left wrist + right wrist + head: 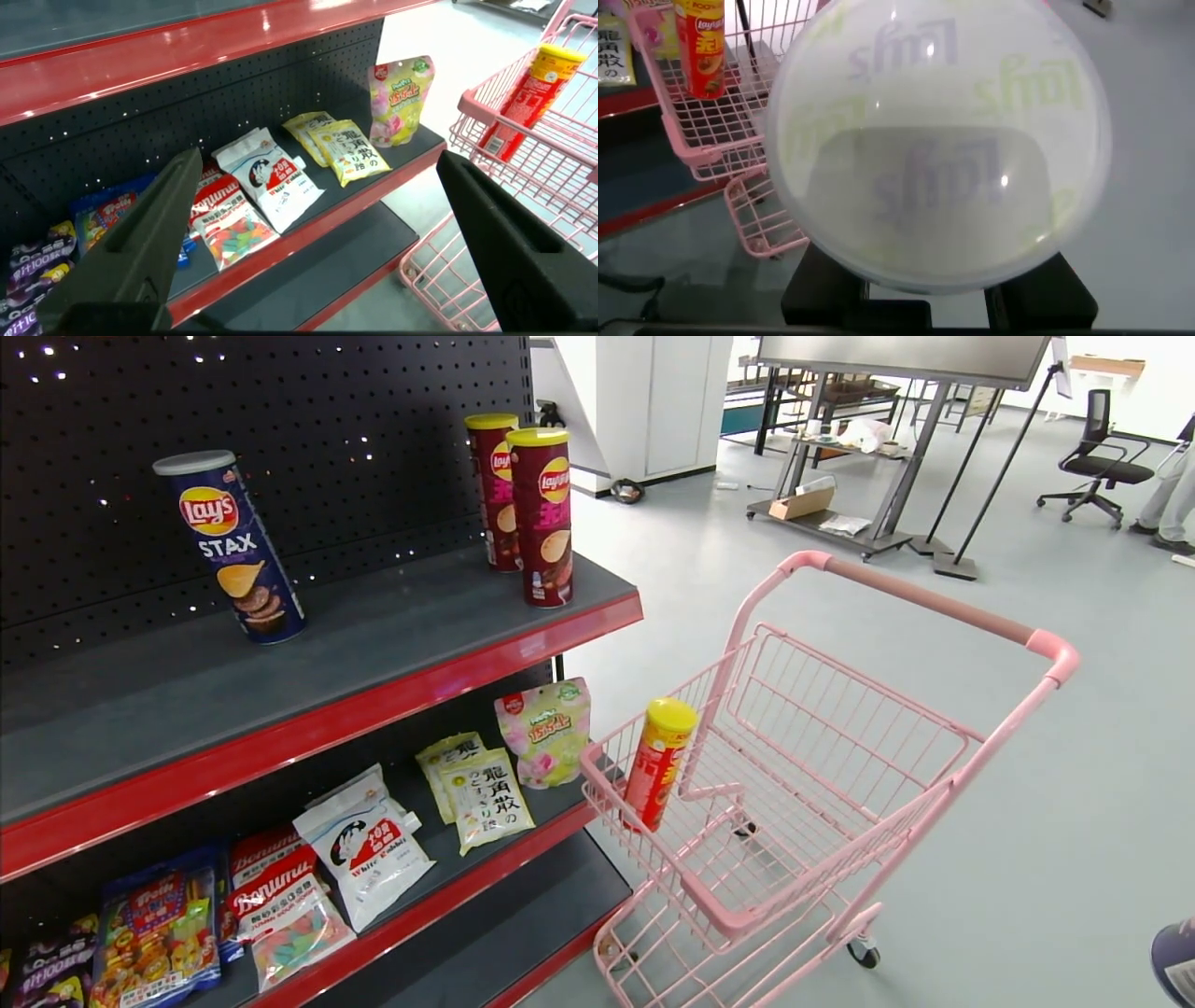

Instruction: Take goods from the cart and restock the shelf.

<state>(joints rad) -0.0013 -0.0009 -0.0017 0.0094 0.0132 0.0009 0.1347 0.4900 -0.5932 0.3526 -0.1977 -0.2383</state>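
A pink cart (934, 597) stands to the right of the shelf, with one red can with a yellow lid (658, 765) upright in its near-left corner. On the top shelf board (280, 681) stand a blue chips can (233, 546) and two maroon cans (540, 518). My left gripper (318, 163) is open and empty, facing the lower shelf, with the red can (528, 93) off to one side. My right gripper (938, 289) is shut on a chips can whose clear lid (938, 140) faces the camera; the can's blue body (1176, 959) shows at the lower right corner.
Snack bags (373, 840) lie along the lower shelf (523, 859), with a pink-green pouch (546, 728) leaning at its right end. The bottom board below is bare. Open grey floor lies right of the cart; a stand and trolley (822, 504) are far behind.
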